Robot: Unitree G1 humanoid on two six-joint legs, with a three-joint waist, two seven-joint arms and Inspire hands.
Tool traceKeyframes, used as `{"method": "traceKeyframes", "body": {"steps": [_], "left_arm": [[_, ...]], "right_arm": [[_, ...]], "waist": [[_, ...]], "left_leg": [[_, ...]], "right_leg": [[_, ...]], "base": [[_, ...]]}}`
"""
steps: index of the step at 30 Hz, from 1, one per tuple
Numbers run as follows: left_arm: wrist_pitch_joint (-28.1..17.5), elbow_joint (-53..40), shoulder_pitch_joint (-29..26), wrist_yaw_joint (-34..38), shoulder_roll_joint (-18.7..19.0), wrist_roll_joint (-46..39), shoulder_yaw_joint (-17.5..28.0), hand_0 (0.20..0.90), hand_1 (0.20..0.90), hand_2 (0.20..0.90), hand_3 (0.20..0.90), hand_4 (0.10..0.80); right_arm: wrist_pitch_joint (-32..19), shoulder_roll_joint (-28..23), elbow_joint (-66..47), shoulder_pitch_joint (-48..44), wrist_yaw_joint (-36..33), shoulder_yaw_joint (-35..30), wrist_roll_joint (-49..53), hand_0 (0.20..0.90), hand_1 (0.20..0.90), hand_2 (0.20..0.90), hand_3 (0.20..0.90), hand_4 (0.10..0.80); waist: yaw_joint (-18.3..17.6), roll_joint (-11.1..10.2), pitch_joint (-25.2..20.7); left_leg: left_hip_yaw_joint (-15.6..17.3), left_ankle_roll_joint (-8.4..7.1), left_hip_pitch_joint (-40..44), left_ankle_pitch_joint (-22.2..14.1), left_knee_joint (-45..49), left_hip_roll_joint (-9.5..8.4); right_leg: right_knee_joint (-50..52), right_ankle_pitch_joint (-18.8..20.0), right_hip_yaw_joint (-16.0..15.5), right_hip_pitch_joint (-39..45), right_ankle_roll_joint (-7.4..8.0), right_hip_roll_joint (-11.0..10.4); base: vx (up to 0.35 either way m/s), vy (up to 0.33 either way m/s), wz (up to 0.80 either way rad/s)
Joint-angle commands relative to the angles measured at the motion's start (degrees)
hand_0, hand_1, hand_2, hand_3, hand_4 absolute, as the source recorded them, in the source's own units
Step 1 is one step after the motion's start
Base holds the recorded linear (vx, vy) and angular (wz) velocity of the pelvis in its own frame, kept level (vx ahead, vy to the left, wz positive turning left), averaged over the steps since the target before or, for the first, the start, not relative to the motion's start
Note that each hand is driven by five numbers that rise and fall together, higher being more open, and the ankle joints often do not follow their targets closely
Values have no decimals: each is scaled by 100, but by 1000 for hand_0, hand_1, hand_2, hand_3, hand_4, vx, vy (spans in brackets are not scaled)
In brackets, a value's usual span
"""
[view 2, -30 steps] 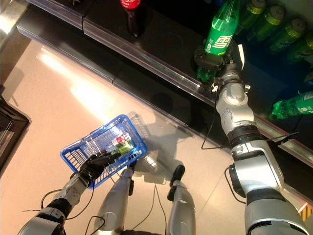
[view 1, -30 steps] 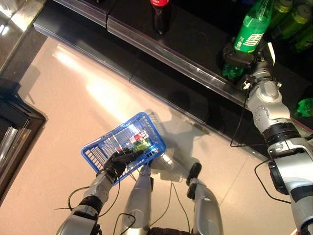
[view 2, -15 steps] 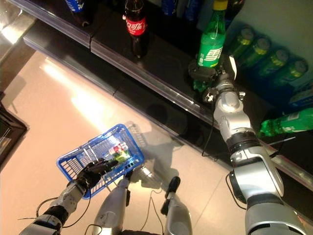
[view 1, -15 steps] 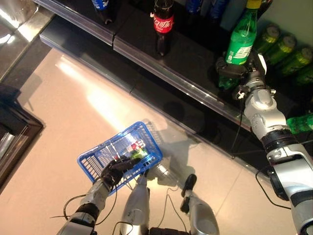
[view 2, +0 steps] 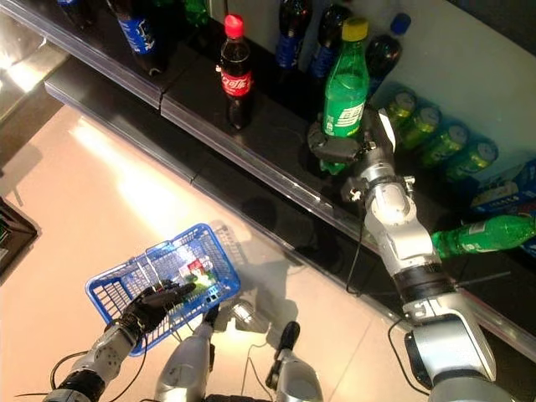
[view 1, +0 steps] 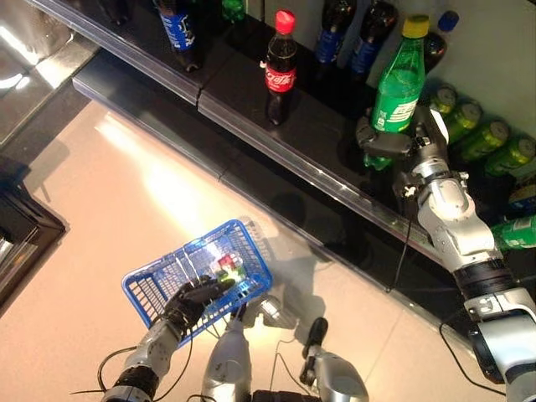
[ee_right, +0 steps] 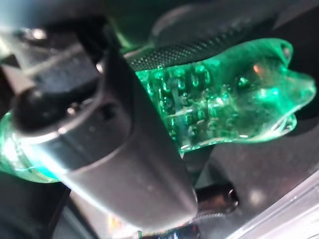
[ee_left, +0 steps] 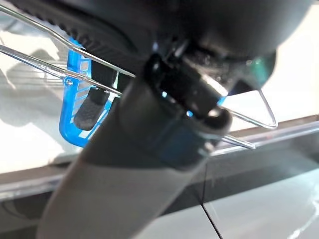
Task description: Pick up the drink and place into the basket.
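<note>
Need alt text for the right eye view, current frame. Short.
The robot's right hand grips the lower part of an upright green bottle with a yellow cap above a dark shelf. Its left hand holds a blue basket low over the floor, with small items inside.

From my remote seat I saw a glossy beige floor [view 1: 100, 218] catching a bright patch of light, a dark stepped shelf [view 1: 251, 109] crossing above it, and a pale wall [view 1: 502, 59] behind.
</note>
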Motion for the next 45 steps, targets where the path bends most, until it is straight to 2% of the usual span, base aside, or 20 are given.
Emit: {"method": "traceKeyframes", "body": {"steps": [1, 13, 21, 36, 45], "left_arm": [[-641, -1324, 10, -1006, -280, -713, -351, 300, 300, 300, 200, 100], [-599, -3456, -63, -1078, -170, -1362, -590, 300, 300, 300, 200, 100], [-555, -4337, -229, -1188, -107, -1633, -690, 300, 300, 300, 200, 100], [-271, -5693, -415, -1669, 24, -2026, -759, 300, 300, 300, 200, 100], [-161, -6162, -445, -1778, 65, -2051, -755, 300, 300, 300, 200, 100]], "right_arm": [[-821, -196, -546, 149, 24, -202, -110, 300, 300, 300, 200, 100], [-1071, 250, -1539, 852, 286, -207, -89, 300, 300, 300, 200, 100], [-1232, 451, -1898, 1179, 367, -36, -79, 300, 300, 300, 200, 100], [-1209, 757, -2055, 1290, 484, 554, -30, 300, 300, 300, 200, 100], [-1097, 848, -2193, 1243, 590, 825, -10, 300, 300, 300, 200, 100]], "waist": [[18, 13, -2060], [115, 69, -2220], [213, 70, -2250], [417, 36, -2331], [492, 11, -2386]], "left_leg": [[439, -50, 192, -454, -26, 26], [317, -22, 445, -557, -26, 5], [171, 5, 487, -590, -26, -31], [-25, 6, 496, -626, -26, -65], [-89, 3, 470, -606, -26, -79]], "right_leg": [[154, 32, -34, -208, 260, -218], [16, 13, -301, 148, 324, -319], [30, -26, -436, 261, 370, -345], [-10, -79, -542, 403, 425, -355], [-20, -96, -576, 429, 420, -353]], "base": [[34, 3, 10], [29, -15, 9], [13, -23, 10], [2, -11, 5], [3, -2, 6]]}}
